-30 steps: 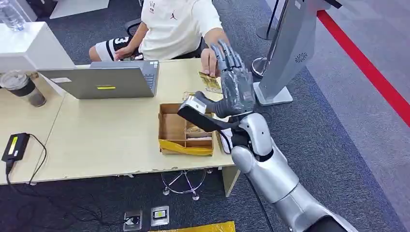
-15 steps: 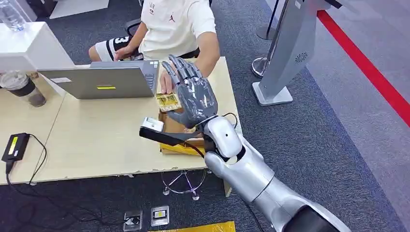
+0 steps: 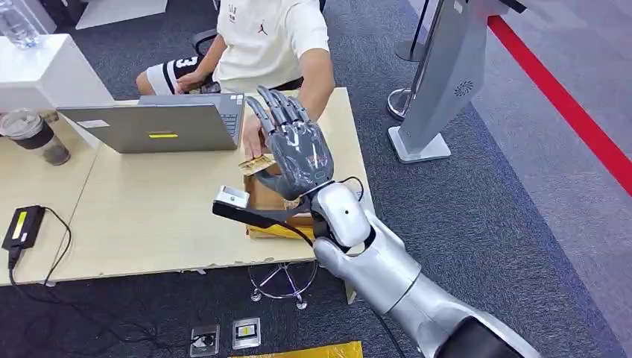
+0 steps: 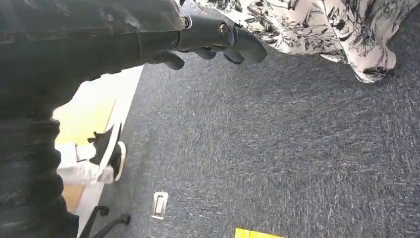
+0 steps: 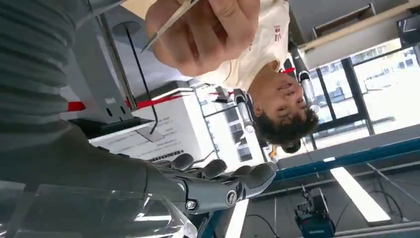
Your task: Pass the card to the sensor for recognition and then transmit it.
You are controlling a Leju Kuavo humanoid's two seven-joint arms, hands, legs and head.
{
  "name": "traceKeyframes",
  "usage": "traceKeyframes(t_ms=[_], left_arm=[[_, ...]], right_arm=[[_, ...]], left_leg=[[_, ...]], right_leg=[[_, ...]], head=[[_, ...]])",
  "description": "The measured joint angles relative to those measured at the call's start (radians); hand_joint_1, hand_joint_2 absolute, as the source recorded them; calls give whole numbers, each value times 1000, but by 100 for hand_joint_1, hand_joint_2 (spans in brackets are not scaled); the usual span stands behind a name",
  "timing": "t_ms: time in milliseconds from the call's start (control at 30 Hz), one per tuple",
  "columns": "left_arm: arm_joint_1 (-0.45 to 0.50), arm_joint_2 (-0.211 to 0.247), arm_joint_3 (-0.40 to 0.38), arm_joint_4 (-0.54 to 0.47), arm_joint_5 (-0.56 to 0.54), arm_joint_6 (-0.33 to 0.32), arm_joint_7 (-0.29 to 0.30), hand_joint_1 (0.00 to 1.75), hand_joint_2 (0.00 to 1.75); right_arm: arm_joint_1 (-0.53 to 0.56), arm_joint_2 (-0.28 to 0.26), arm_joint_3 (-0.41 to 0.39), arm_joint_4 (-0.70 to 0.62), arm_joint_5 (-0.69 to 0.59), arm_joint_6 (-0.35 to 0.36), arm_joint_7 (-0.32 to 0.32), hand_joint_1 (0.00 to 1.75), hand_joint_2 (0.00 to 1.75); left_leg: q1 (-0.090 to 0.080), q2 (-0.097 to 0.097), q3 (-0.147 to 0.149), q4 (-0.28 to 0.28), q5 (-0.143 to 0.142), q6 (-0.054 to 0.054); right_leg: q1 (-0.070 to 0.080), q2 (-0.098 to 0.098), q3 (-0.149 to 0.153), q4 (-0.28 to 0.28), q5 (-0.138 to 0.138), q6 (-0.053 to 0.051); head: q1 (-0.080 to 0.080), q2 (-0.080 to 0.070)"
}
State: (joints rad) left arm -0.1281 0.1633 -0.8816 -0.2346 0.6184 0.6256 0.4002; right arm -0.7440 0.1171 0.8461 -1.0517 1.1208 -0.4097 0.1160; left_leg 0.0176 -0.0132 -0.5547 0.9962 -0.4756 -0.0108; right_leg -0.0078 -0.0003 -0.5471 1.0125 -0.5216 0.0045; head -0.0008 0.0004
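Note:
My right hand [image 3: 296, 145] is raised palm-out above the table [image 3: 149, 216], fingers straight and spread, holding nothing. Just behind it a person's hand [image 3: 255, 133] pinches the yellow card [image 3: 253, 165], which is tilted nearly edge-on. In the right wrist view the person's hand [image 5: 203, 34] grips the thin card [image 5: 168, 22], apart from my extended fingers [image 5: 218, 171]. The grey sensor stand [image 3: 440, 74] stands on the carpet beyond the table's right end. My left hand [image 4: 208, 37] hangs over the carpet, fingers loosely bent and holding nothing.
An open cardboard box [image 3: 268, 205] with a yellow front sits under my right wrist. A laptop [image 3: 156, 123], a lidded cup [image 3: 33, 134] and a black adapter [image 3: 24, 225] lie to the left. The person sits at the table's far side. Red floor tape [image 3: 566, 104] runs at right.
My right hand has swung left from in front of the sensor stand to above the box by the laptop. The person's hand came along holding the card, which now tilts edge-on.

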Motion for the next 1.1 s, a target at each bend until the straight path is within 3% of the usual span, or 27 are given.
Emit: traceKeyframes(t_ms=[100, 133, 167, 500, 533, 567, 600, 633, 1100], left_arm=[[0, -2, 0, 0, 0, 9, 4, 0, 175], [0, -3, 0, 0, -1, 10, 5, 0, 175], [0, -4, 0, 0, -1, 12, 7, 0, 175], [0, -8, 0, 0, -1, 11, 9, 0, 175], [0, -8, 0, 0, -1, 11, 9, 0, 175], [0, -8, 0, 0, -1, 11, 9, 0, 175], [0, -8, 0, 0, -1, 11, 9, 0, 175], [0, -8, 0, 0, -1, 11, 10, 0, 175], [0, -8, -1, 0, -8, 2, 19, 0, 175]], right_arm=[[0, 0, 0, 0, 0, -9, -5, 2, 175], [0, 0, 0, 0, 1, -11, -7, 14, 175], [0, 0, 0, 0, 1, -12, -8, 58, 175], [1, 1, 1, 0, 6, -13, -12, 58, 175], [1, 1, 2, 0, 7, -14, -12, 89, 175], [1, 1, 2, 0, 8, -14, -12, 106, 175], [1, 1, 2, 0, 8, -15, -12, 152, 175], [1, 1, 2, 0, 8, -15, -12, 157, 175], [8, -12, 13, 0, 10, -14, -2, 162, 175]], left_leg=[[0, 0, 0, 0, 0, 0], [0, 0, 0, 0, 0, 0], [0, 0, 0, 0, 0, 0], [0, 0, 0, 0, 0, 0], [0, 0, 0, 0, 0, 0], [0, 0, 0, 0, 0, 0], [0, 0, 0, 0, 0, 0], [0, 0, 0, 0, 0, 0], [0, 0, 0, 0, 0, 0]], right_leg=[[0, 0, 0, 0, 0, 0], [0, 0, 0, 0, 0, 0], [0, 0, 0, 0, 0, 0], [0, 0, 0, 0, 0, 0], [0, 0, 0, 0, 0, 0], [0, 0, 0, 0, 0, 0], [0, 0, 0, 0, 0, 0], [0, 0, 0, 0, 0, 0], [0, 0, 0, 0, 0, 0]], head=[[0, 0], [0, 0], [0, 0], [0, 0], [0, 0], [0, 0], [0, 0], [0, 0], [0, 0]])
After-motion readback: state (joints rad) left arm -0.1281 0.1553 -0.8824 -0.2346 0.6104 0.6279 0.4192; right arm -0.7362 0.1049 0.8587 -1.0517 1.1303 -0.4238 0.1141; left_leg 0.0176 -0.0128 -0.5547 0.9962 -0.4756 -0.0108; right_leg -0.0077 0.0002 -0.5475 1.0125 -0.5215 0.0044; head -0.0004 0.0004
